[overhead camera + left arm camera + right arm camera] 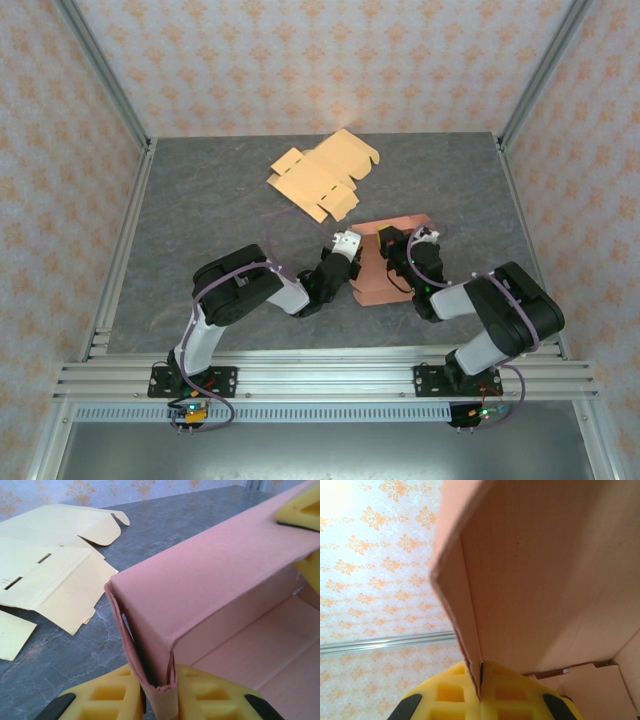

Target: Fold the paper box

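Observation:
The pink paper box stands part-folded on the grey table between both arms. My left gripper is at its left end. In the left wrist view the yellow fingers press from both sides on a doubled-over side wall of the pink box, so the left gripper is closing on it. My right gripper is at the box's right side. In the right wrist view the right gripper is shut on a thin upright wall of the pink box. The right gripper's yellow fingers show at the far wall.
A flat, unfolded yellow cardboard blank lies on the table behind the box, also seen as the yellow blank left of the pink box. Aluminium frame posts and patterned walls close the table on three sides.

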Action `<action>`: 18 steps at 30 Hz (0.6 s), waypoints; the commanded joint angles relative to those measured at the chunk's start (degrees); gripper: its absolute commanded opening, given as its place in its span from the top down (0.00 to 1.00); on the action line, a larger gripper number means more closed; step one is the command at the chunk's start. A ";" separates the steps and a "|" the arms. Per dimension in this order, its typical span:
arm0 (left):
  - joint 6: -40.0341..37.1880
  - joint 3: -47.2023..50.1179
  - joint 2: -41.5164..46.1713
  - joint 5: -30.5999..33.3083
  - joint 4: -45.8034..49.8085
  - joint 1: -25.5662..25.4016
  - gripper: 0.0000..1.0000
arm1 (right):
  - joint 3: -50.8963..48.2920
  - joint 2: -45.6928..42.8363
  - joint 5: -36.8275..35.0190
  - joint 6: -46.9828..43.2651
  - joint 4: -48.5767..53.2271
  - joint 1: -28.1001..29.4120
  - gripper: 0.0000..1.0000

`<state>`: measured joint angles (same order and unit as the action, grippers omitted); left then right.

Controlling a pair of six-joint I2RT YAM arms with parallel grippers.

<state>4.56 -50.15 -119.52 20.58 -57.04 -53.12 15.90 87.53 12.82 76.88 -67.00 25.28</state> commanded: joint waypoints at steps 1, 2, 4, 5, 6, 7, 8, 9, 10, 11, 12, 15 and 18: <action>-0.03 -1.35 -0.10 0.47 -4.17 -1.08 0.83 | -1.22 -1.21 5.44 0.16 3.98 2.34 0.96; 0.01 -1.39 0.07 0.59 -3.60 -1.00 0.83 | -1.17 -1.61 5.46 0.03 4.62 2.34 0.90; -0.22 -1.69 0.43 0.36 -2.10 -1.04 0.84 | -0.96 -2.79 5.55 -0.13 6.62 2.32 0.75; -0.41 -1.71 0.69 0.33 -1.60 -1.06 0.85 | -0.71 -3.60 5.70 -0.44 7.90 2.35 0.67; -0.58 -1.59 0.89 0.37 -1.50 -1.02 0.85 | -0.40 -4.55 6.03 -0.80 9.28 2.39 0.61; -0.84 -1.32 1.11 0.66 -1.44 -1.02 0.86 | -0.01 -5.85 6.23 -1.11 10.91 2.32 0.55; -1.12 -0.89 1.34 1.07 -1.41 -1.05 0.87 | 0.27 -7.44 6.26 -1.24 12.76 2.33 0.48; -1.49 -0.59 1.52 1.21 -1.41 -0.98 0.87 | 0.54 -9.05 6.19 -0.92 15.12 2.39 0.45; -1.88 -0.31 1.68 1.43 -1.13 -0.98 0.87 | 1.46 -11.33 6.47 -0.16 19.26 2.35 0.44; -2.22 -0.13 1.90 1.42 -0.73 -0.82 0.88 | 2.53 -14.06 6.69 0.33 24.24 2.36 0.41; -2.44 0.05 2.01 1.34 -0.54 -0.68 0.88 | 3.38 -16.61 6.77 0.45 28.63 2.38 0.40; -3.81 0.90 2.02 1.01 -0.91 -0.24 0.89 | 6.95 -27.85 5.19 -0.41 47.65 2.24 0.37; -4.61 1.81 1.76 -1.00 -2.82 0.67 0.89 | 11.21 -40.06 0.61 -4.57 70.65 0.17 0.34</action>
<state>2.44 -49.67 -119.52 20.91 -57.80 -53.10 23.27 55.61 17.58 74.85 -21.47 26.92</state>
